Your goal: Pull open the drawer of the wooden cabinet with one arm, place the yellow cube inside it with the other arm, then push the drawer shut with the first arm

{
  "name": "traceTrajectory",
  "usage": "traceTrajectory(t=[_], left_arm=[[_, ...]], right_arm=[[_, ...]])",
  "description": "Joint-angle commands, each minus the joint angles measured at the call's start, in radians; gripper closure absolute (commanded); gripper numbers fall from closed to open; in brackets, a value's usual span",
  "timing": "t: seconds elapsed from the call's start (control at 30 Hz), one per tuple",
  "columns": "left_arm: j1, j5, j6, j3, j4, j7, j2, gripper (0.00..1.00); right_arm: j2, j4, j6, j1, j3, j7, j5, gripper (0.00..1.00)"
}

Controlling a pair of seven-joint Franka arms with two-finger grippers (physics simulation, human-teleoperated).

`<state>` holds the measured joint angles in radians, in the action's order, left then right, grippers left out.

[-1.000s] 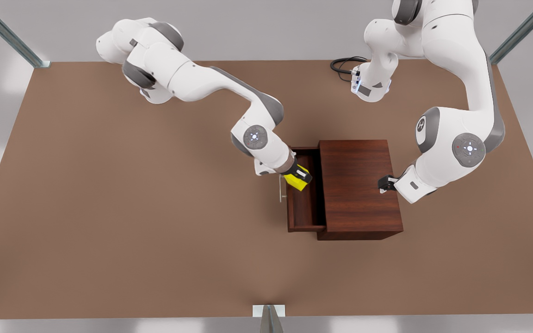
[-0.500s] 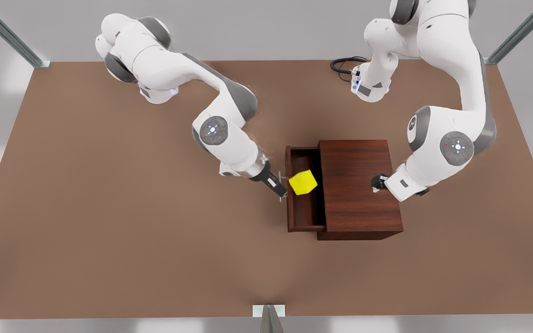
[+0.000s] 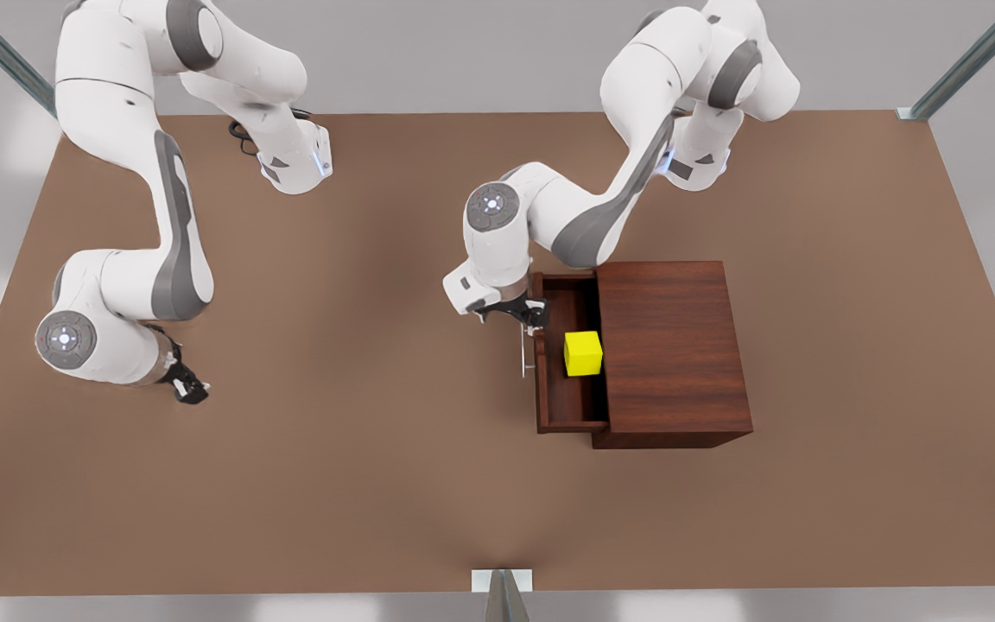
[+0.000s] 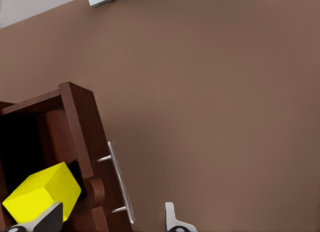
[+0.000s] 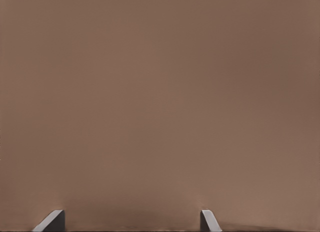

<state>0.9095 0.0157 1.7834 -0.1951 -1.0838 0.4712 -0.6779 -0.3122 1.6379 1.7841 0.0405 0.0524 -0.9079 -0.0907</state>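
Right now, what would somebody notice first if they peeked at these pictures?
The yellow cube pops out first, sitting inside the open drawer of the wooden cabinet in mid-table. Next, the left tool, open, by the drawer's silver handle. The right tool waits open at the front view's left.

You are looking down on a plain brown desk [image 3: 307,484] with a pale grey floor around it. Metal frame struts [image 3: 5,60] run diagonally off both far corners, and a small metal bracket [image 3: 502,580] sits at the middle of the near edge. A coiled black cable [image 3: 243,134] lies on the desk near the far edge, toward the front view's left.
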Motion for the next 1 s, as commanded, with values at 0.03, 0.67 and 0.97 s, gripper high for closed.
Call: traceTrajectory(t=[0.03,0.67,0.97], left_arm=[[0.029,0.006,0.111,-0.001,0.002,0.670,-0.046,0.00],[0.012,0.024,0.283,-0.009,-0.093,0.511,-0.175,0.00],[-0.017,0.016,0.131,-0.052,-0.105,0.395,-0.146,0.00]], right_arm=[[0.079,0.077,0.040,-0.028,-0.019,0.754,0.065,0.00],[0.024,0.025,0.020,-0.031,-0.014,0.658,0.054,0.00],[0.021,0.019,0.020,-0.037,-0.014,0.653,0.055,0.00]])
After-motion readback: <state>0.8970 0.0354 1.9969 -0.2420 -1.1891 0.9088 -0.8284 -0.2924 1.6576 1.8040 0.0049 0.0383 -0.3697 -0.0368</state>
